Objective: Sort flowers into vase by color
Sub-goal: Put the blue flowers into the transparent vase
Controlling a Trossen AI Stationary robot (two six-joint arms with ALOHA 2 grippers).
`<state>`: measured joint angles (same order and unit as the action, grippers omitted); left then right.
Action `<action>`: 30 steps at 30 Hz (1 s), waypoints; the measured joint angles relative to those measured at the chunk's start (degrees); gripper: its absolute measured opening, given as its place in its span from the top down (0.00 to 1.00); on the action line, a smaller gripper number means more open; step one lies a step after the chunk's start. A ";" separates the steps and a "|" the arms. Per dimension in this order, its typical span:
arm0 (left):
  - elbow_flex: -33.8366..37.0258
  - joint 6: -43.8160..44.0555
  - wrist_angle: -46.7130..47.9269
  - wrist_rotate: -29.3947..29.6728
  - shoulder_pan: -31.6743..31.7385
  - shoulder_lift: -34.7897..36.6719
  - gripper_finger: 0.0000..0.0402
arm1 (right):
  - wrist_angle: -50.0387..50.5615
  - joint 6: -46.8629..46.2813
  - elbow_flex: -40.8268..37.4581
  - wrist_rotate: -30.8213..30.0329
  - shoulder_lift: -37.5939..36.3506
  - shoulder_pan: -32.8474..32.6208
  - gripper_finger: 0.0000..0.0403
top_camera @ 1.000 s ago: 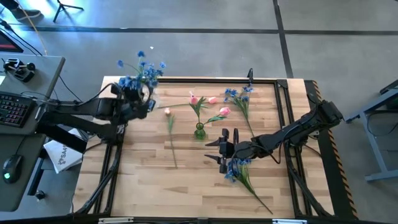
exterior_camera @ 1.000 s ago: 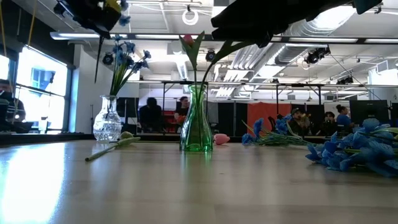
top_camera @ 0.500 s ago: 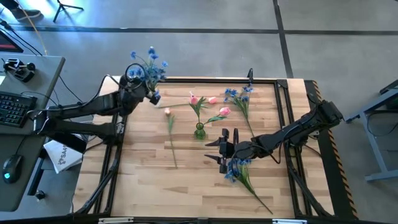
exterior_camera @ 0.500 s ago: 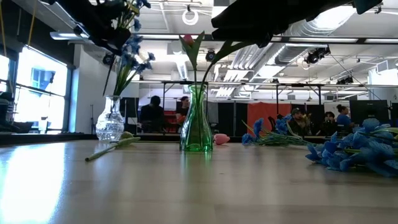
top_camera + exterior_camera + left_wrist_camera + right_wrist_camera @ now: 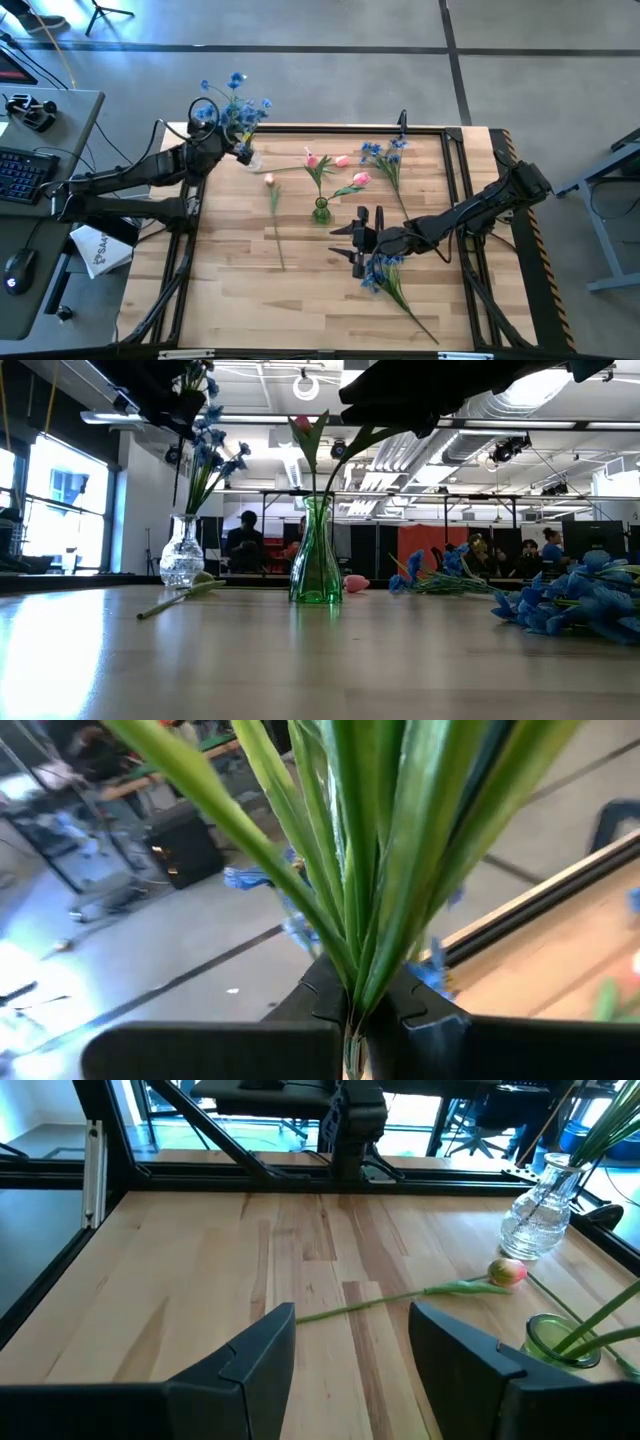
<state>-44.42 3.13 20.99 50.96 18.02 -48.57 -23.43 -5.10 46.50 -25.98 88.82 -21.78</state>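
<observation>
My left gripper hovers over the clear glass vase at the table's far left and is shut on a blue spray. Blue blossoms stand above that vase, with thin stems running down into its neck. A green vase at mid table holds pink tulips. Two pink tulips lie flat on the wood. Two more blue sprays lie flat, one on the far right and one beside my open right gripper, which touches nothing. My left gripper pinches the blue spray by its bunched green leaves and stem between its two fingertips. The leaves fan out past the fingertips. The spray is lifted clear of the table, blossoms up, with its stem pointing down toward the clear vase's neck.
A black frame rail runs along the table's far edge just behind the clear vase. Bare wood lies on the near left. A desk with a keyboard stands left of the table. People sit in the room behind.
My left gripper has moved toward the far edge and over the clear vase, tipping as it went. The held blue spray has travelled with it. Its stem hung beside the vase a second ago and now lines up with the vase's neck. The right arm has kept still.
</observation>
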 joint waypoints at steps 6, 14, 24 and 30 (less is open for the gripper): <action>1.15 1.78 -1.48 -4.57 1.97 0.11 1.00 | -0.70 0.58 0.02 0.00 0.00 -0.02 0.52; 7.96 4.33 -7.92 -7.16 6.35 -0.27 1.00 | -0.76 0.59 0.02 -0.02 0.00 -0.02 0.52; 9.22 5.81 -7.03 -14.66 10.73 -0.27 0.86 | -0.78 0.59 0.02 -0.02 0.00 -0.02 0.52; 6.56 6.39 -0.05 -21.76 14.62 -0.27 0.68 | -0.78 0.59 0.02 -0.02 0.00 -0.02 0.52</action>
<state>-37.86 9.51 20.94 29.20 32.64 -48.84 -24.21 -4.51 46.52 -26.00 88.82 -21.80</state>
